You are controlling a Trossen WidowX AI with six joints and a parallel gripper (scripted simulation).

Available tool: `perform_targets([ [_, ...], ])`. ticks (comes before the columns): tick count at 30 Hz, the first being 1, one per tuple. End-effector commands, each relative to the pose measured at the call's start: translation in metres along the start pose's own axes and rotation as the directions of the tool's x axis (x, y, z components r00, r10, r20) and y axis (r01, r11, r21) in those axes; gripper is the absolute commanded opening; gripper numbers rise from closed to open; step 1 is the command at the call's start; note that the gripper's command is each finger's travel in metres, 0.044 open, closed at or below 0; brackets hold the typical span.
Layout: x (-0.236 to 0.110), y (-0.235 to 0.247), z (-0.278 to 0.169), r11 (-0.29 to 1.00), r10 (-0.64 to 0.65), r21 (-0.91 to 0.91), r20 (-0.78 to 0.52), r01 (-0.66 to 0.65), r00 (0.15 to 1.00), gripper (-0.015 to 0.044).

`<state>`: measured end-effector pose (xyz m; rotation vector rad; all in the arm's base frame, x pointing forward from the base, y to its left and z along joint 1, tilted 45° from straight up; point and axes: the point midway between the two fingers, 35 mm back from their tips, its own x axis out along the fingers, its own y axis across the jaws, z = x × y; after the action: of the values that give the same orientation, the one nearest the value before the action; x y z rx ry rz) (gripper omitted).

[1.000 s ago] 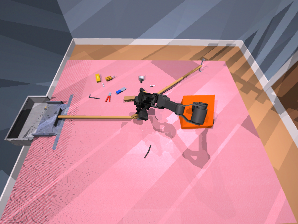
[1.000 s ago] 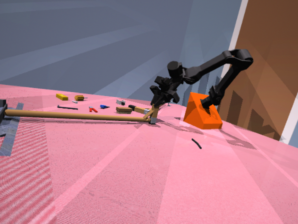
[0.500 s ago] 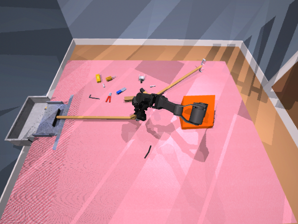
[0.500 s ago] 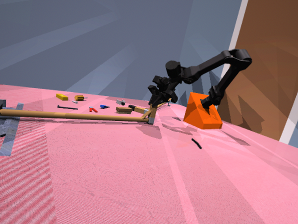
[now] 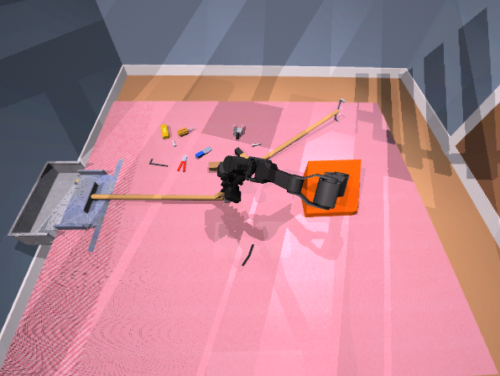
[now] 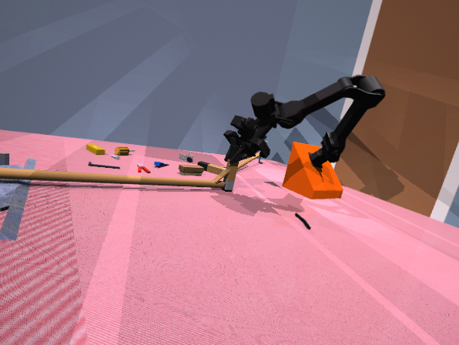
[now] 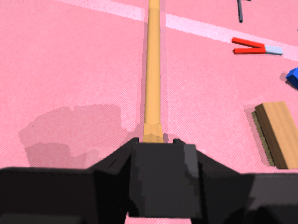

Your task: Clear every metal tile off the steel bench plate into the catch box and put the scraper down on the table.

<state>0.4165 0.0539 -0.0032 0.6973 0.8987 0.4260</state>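
My gripper (image 5: 230,196) (image 6: 229,184) (image 7: 155,143) is shut on the near end of the long scraper's wooden handle (image 5: 159,196) (image 6: 96,178) (image 7: 152,65). The handle runs low over the pink table to the left. Its dark blade (image 5: 89,197) rests across the steel bench plate (image 5: 71,211) (image 6: 15,192), about midway along it. The grey catch box (image 5: 31,197) sits at the plate's far left end. The metal tiles are too small to make out on the plate or in the box.
A second long stick with a metal claw (image 5: 306,130) lies behind the arm. Small tools lie at the back: a yellow block (image 5: 165,131), a hex key (image 5: 158,163), red pliers (image 5: 184,166) (image 7: 255,48) and a wooden brush (image 6: 190,169) (image 7: 275,132). The arm stands on an orange base (image 5: 352,168) (image 6: 312,181). A black curved strip (image 5: 247,255) lies in front.
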Motion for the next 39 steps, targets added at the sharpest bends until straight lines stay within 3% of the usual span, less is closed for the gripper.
perform_targets([
  [1,0.003,0.001,0.009,1.000,-0.002,-0.003,0.013,0.003,1.000,0.0000],
  [39,0.027,0.002,0.042,1.000,-0.001,-0.005,0.015,0.002,1.000,0.0000],
])
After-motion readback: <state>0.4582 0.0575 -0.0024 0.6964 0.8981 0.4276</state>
